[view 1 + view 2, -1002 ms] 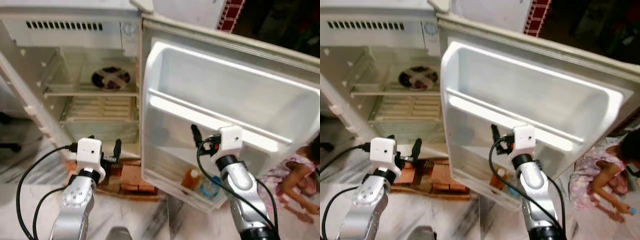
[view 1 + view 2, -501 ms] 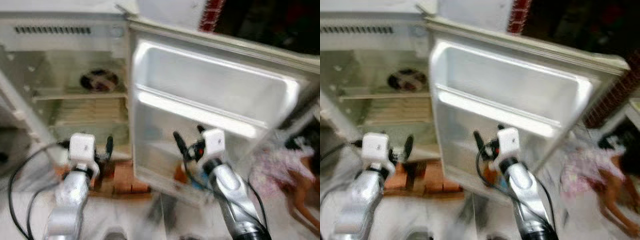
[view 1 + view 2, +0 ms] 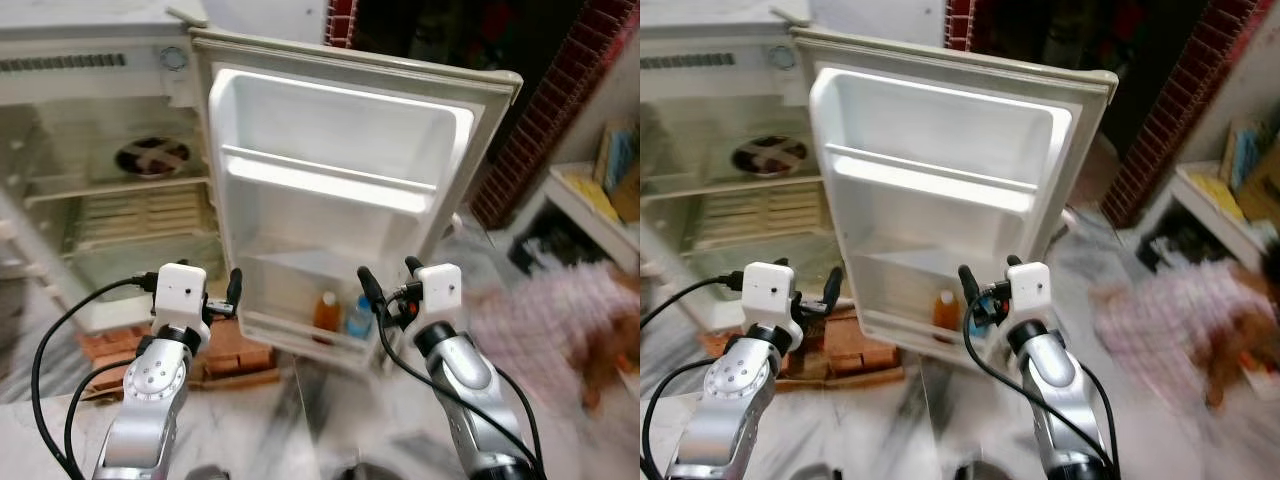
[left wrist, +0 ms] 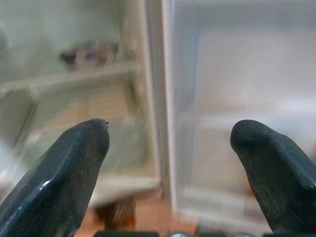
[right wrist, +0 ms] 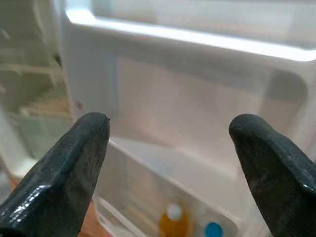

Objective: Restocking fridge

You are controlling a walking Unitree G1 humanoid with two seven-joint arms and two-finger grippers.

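The fridge stands open, its door [image 3: 340,180] swung wide in front of me. On the door's lowest shelf an orange bottle [image 3: 325,310] stands beside a blue-capped bottle [image 3: 358,318]. My right gripper [image 3: 390,285] hovers open just before that shelf, holding nothing; the right wrist view looks past its fingers [image 5: 74,168] at the orange bottle [image 5: 173,222] and the blue cap [image 5: 213,229]. Near the hinge side, my left gripper [image 4: 170,148] is open and empty, facing the fridge interior [image 3: 100,200].
A dark plate [image 3: 152,156] sits on an inner shelf. Red bricks [image 3: 225,355] lie on the floor under the fridge. A person in pink [image 3: 560,320], blurred, crouches low at the right. A white shelf with books [image 3: 600,190] and a brick wall [image 3: 550,110] lie beyond.
The camera has swung to the right, so the fridge and door sit further left in view. Both grippers stay open; the right one is now close before the bottles.
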